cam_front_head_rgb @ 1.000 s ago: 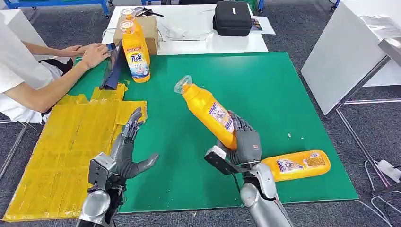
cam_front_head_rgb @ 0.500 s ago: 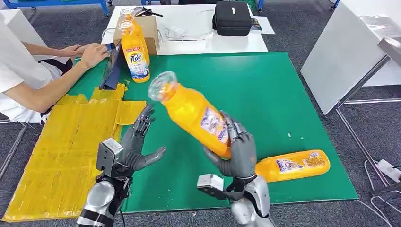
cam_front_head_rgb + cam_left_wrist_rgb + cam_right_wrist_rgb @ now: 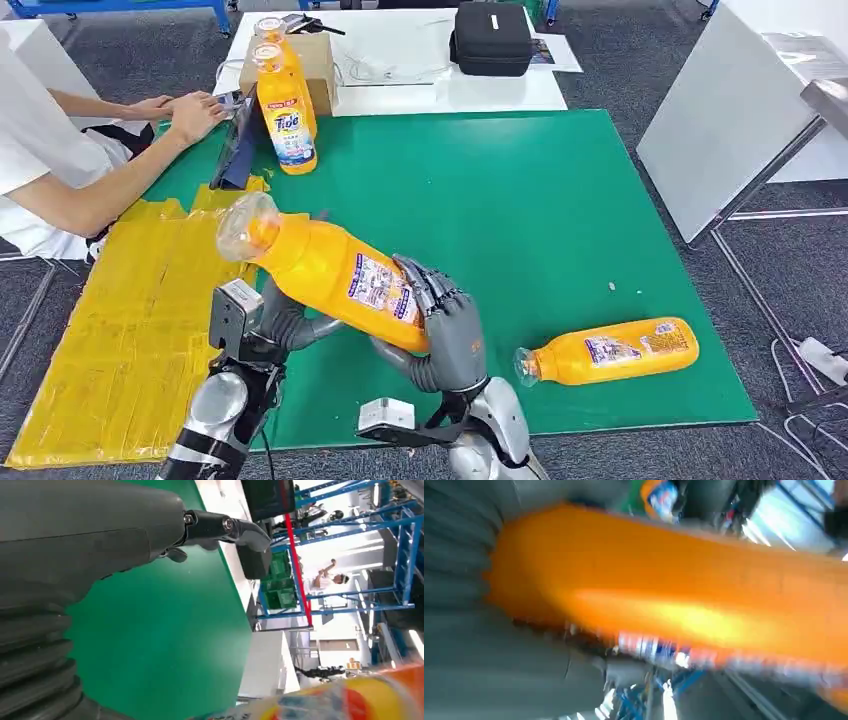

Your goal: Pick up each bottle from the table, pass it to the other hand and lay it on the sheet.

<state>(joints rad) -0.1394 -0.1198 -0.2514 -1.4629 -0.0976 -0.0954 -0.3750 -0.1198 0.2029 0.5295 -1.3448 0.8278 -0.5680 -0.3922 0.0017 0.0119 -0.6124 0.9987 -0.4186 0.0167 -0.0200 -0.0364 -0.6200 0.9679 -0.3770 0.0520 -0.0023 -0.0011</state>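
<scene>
My right hand [image 3: 447,337] grips the lower part of an orange bottle [image 3: 330,271] and holds it tilted above the green mat [image 3: 520,200], its clear cap pointing left over the edge of the yellow sheet [image 3: 120,330]. My left hand [image 3: 272,327] sits just behind and below the bottle's middle with its fingers spread; I cannot tell whether it touches. In the left wrist view the left hand [image 3: 75,570] has its fingers stretched out, and the bottle [image 3: 350,700] is a blur beside it. The right wrist view has the bottle [image 3: 674,595] lying close across my right hand [image 3: 474,665].
A second orange bottle [image 3: 612,352] lies on its side near the mat's front right. Two upright bottles [image 3: 287,115] stand at the back left by a cardboard box [image 3: 318,62]. A person's arms [image 3: 110,170] rest at the left edge above the sheet.
My right hand has carried the bottle leftward and higher, from mid-mat to over the left hand. The left hand now sits under the bottle.
</scene>
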